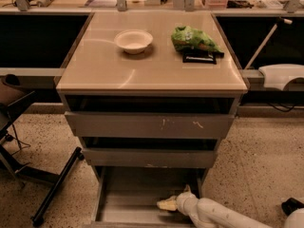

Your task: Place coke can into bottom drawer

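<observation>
bottom drawer (124,199) pulled out, gripper (166,204) low inside it, right side. it is open. bowl (133,41) on cabinet top (156,75).

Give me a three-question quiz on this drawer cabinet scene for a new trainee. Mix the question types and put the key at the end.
1. Fill in the blank: on the cabinet top, as the camera sees it, the white bowl sits to the ___ of the green chip bag.
2. True or false: the bottom drawer is pulled open.
3. Where is the gripper?
A. Resting on the cabinet top
B. Over the bottom drawer's floor, toward its right side
C. Touching the white bowl

Key: 1 left; 2 true; 3 B.
</observation>
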Controlling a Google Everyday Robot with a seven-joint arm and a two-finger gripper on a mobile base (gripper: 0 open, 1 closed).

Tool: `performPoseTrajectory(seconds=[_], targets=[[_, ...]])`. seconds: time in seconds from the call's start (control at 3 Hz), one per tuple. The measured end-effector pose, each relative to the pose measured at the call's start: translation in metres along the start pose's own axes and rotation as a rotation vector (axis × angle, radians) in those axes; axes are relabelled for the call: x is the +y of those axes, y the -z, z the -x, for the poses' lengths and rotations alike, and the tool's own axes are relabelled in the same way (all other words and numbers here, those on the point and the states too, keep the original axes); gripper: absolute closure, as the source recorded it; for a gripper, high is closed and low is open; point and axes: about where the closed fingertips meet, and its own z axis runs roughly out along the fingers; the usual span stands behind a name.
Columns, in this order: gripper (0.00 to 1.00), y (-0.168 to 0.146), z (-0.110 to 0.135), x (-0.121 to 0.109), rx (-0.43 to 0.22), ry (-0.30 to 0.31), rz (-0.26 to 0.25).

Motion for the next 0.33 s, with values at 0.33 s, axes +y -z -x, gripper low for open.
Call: performPoseTrajectory(seconds=[0.33], targets=[[0.00,0.0000,0.0000,0.0000,0.000,0.000,0.000]])
